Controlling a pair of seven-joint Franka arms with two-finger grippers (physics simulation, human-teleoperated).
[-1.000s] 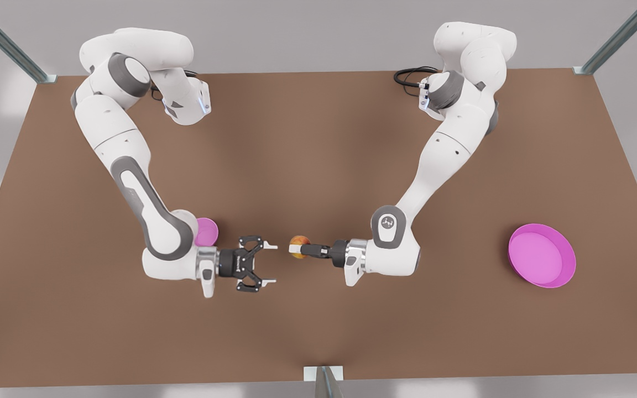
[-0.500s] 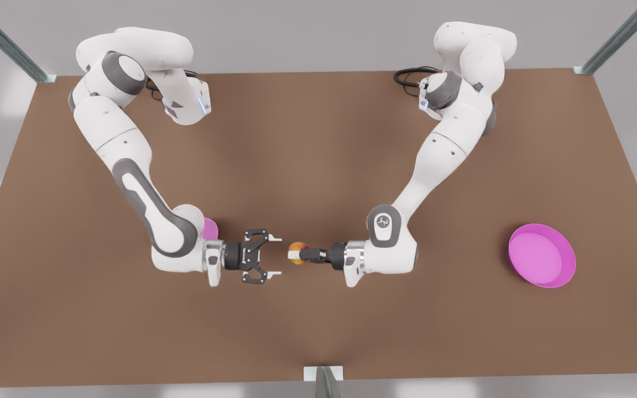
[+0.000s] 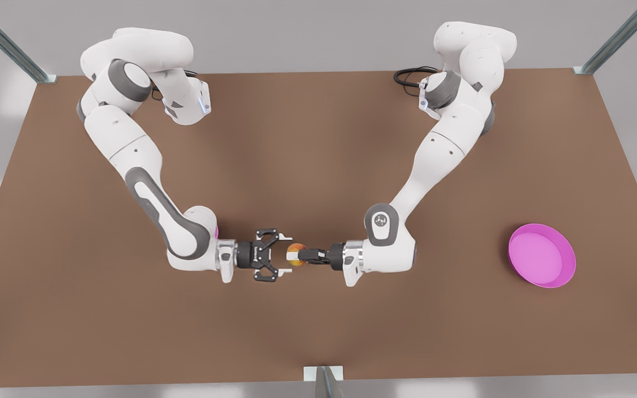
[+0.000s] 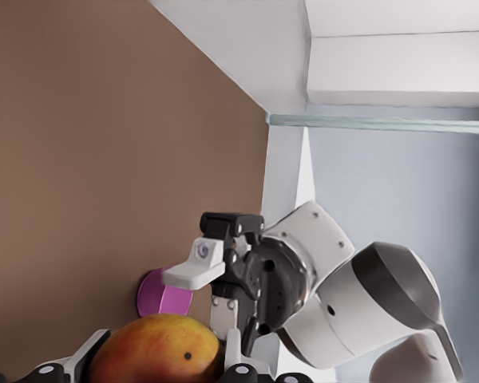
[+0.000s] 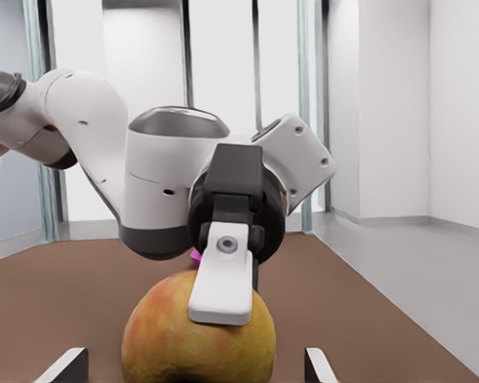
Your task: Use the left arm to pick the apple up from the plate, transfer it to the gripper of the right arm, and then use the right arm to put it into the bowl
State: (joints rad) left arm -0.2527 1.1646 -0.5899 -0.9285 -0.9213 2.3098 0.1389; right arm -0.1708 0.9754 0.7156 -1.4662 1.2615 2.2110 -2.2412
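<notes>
Red-orange apple (image 3: 297, 254) with yellow patch, magenta-pink plate (image 3: 542, 255), brown table (image 3: 318, 138)

Brown tabletop (image 3: 318, 149) under grey metal frame posts (image 3: 6, 41), pale walls and white panels behind

The apple (image 4: 156, 349) sits clamped in the left claw (image 4: 156, 369). Facing it, the right claw (image 4: 215, 275) has its fingers spread; the pink bowl (image 4: 161, 297) rests on the brown table (image 4: 88, 159) beyond.
</notes>
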